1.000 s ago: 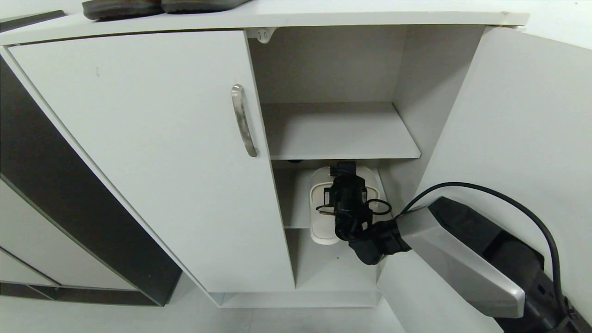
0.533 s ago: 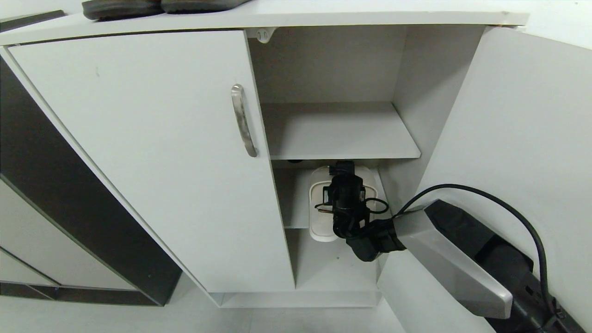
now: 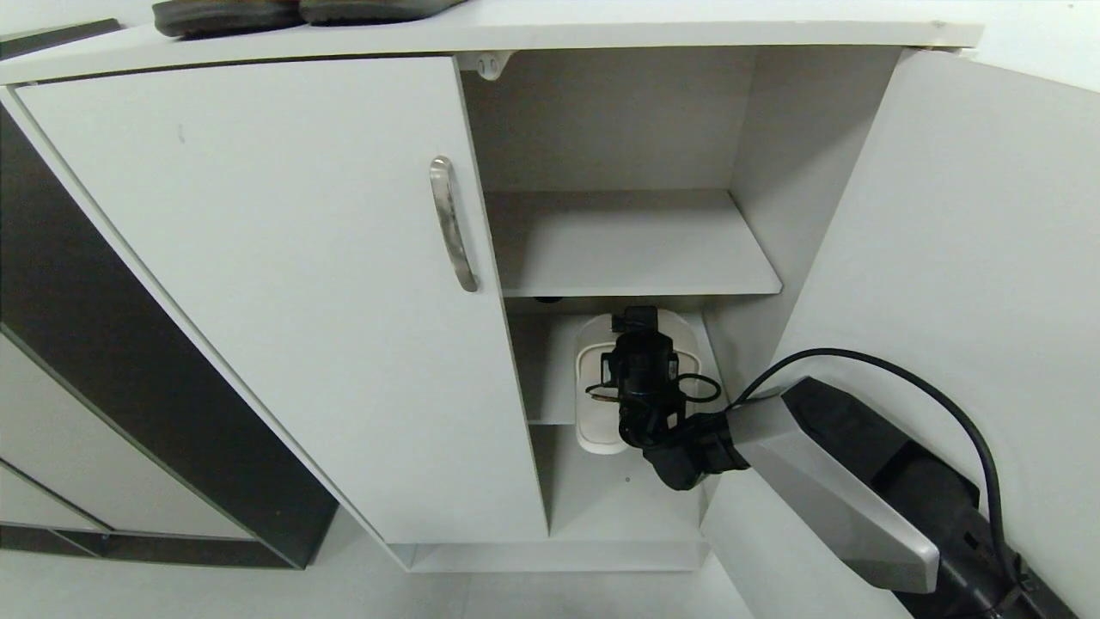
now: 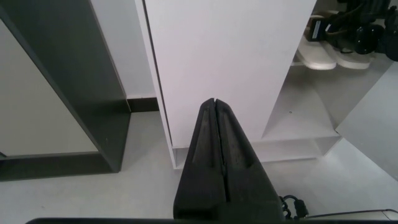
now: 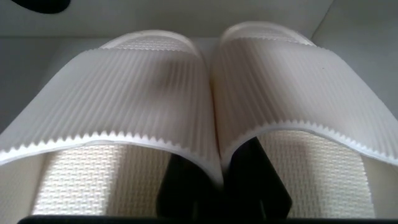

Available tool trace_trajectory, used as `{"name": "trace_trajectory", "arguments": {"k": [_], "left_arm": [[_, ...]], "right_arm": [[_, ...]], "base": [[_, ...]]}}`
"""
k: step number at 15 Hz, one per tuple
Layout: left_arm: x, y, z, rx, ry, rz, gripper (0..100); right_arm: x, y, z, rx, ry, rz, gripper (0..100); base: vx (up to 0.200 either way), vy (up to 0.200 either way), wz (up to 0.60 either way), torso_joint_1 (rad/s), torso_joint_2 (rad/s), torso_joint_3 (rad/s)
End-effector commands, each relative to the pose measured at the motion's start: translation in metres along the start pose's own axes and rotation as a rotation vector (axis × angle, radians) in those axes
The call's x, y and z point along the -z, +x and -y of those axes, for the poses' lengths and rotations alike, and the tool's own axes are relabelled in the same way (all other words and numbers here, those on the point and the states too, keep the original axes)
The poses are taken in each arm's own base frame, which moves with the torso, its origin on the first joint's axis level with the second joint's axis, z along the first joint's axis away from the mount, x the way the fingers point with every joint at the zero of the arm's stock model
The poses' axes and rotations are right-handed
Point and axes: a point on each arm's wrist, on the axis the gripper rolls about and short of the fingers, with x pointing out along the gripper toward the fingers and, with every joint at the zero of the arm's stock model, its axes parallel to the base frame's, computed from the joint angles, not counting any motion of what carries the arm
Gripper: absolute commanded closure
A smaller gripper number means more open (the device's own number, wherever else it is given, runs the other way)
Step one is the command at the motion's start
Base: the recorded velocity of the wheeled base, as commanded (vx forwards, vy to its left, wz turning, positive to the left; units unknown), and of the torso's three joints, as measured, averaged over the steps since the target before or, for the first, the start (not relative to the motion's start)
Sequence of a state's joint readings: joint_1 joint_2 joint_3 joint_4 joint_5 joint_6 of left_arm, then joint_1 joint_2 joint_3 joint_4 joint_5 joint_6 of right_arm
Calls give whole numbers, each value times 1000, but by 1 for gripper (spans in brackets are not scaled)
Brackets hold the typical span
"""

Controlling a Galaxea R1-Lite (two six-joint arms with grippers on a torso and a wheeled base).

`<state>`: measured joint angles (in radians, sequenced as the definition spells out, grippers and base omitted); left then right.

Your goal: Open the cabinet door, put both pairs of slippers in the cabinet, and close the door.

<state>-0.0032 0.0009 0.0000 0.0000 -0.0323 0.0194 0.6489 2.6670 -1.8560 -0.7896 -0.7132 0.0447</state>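
Right gripper (image 5: 221,179) clamped on cream ribbed slippers (image 5: 143,81), lower shelf.
White cabinet door (image 3: 945,258) opened; dark slippers (image 3: 228,15), 11 o'clock, unstowed.

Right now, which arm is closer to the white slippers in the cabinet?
Right. The right tool grips the white slippers on the shelf, a finger inside each. The left tool is outside the cabinet, shut, facing the closed door.

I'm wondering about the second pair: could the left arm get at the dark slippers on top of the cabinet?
Probably yes: the dark slippers lie uncovered on the cabinet top. The left gripper, shut, hangs low before the closed door.
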Motion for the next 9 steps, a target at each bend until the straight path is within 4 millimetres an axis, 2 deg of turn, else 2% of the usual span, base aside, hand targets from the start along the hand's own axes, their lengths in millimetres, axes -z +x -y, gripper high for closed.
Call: {"name": "trace_trajectory", "arguments": {"k": [1, 2, 5, 9], "left_arm": [[0, 0, 0, 0, 1, -1, 100], [0, 0, 0, 0, 1, -1, 100], [0, 0, 0, -2, -1, -1, 100], [0, 0, 0, -2, -1, -1, 100]], "right_arm": [[3, 1, 0, 0, -4, -2, 100], [3, 1, 0, 0, -5, -3, 0], [3, -2, 0, 4, -8, -7, 0], [-9, -30, 1, -22, -22, -19, 0]], "base": [[0, 0, 0, 0, 0, 0], [0, 0, 0, 0, 0, 0], [0, 0, 0, 0, 0, 0], [0, 0, 0, 0, 0, 0]]}}
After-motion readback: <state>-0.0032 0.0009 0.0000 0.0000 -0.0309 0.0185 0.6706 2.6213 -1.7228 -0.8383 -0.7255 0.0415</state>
